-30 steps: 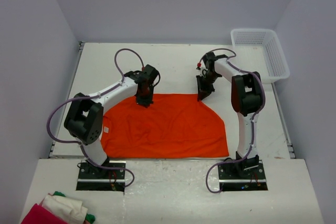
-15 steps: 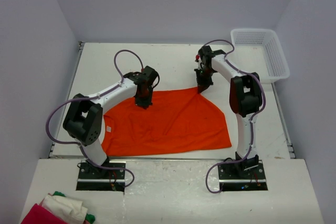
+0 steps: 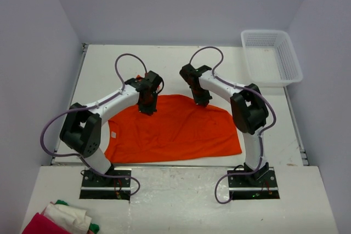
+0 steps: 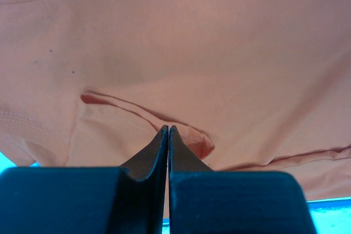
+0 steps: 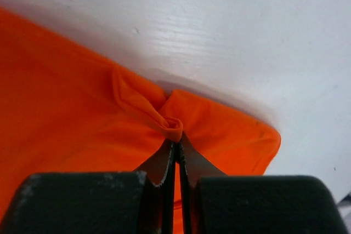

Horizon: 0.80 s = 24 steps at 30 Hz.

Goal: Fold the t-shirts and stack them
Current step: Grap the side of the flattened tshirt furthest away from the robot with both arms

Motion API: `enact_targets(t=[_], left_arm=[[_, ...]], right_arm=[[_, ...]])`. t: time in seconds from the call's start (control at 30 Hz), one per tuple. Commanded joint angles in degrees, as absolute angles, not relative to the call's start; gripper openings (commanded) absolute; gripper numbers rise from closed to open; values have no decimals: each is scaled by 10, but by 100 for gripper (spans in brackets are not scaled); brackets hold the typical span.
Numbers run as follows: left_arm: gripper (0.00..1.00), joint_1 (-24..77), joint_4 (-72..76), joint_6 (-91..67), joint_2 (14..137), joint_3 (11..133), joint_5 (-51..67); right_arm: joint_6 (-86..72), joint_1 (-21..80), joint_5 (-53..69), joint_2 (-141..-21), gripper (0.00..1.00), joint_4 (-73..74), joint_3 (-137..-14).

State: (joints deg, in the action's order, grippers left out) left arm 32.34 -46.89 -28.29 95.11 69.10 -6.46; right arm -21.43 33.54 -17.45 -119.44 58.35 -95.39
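The plain bright orange cloth t-shirt lies spread mid-frame, long axis left to right. The left gripper is shut and empty over it and the right gripper is clamped shut near its upper edge, side by side, the cloth lying below them toward the frame's bottom

text: none legible | brands, numbers, signs: none legible (all three views checked)

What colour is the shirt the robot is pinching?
Bright orange, plain with no print. The t-shirt shows best in the top external view.
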Motion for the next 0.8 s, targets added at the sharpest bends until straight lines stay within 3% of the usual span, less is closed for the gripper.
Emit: enact_targets(t=[0.0,0.27,0.77], left_arm=[[0,325,-460,-280,925,683,-66],[0,325,-454,-280,922,668,-63],[0,316,-446,-300,979,669,-114]], right_arm=[[-298,359,-301,-1169,0,615,-925],[-419,458,-366,-1180,0,635,-857],[-516,507,-435,-1188,0,722,-897]])
